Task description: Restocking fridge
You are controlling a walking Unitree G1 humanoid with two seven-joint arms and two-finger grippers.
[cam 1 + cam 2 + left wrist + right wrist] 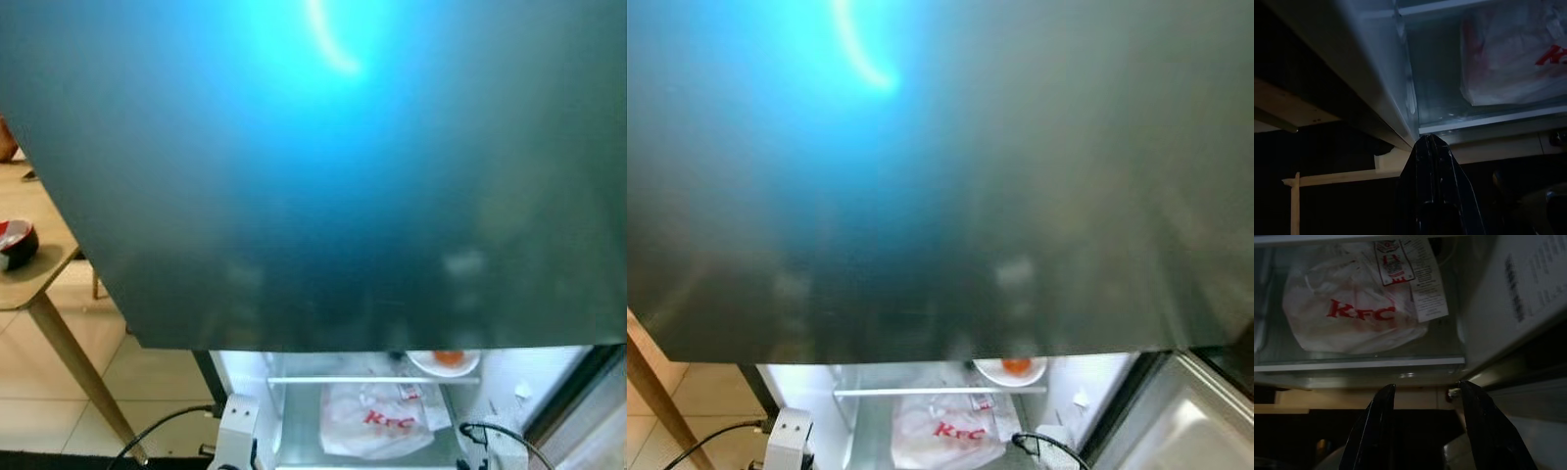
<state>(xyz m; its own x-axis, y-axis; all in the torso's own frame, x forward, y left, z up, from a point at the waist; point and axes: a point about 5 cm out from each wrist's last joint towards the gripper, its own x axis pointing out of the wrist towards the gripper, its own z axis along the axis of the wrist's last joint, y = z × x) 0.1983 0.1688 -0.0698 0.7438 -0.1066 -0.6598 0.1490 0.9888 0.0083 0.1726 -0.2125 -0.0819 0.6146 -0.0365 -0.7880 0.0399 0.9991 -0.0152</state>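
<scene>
A dark glossy fridge door [323, 176] of the upper compartment fills most of the eye views. Below it the lit lower compartment stands open. On its glass shelf [1361, 363] lies a white plastic bag [377, 419] with red letters and a receipt stapled to it. Behind it sits a white plate with something orange [446, 360]. My left gripper [1432, 142] is shut and points at the shelf's front edge by the fridge's left wall. My right gripper [1425, 391] is open and empty, just in front of the shelf below the bag [1352, 308].
A wooden table [29, 264] with a red and white object [15, 240] stands to the left on a tiled floor [59, 392]. The open lower fridge door [1205, 421] is at the right. Cables hang near both wrists.
</scene>
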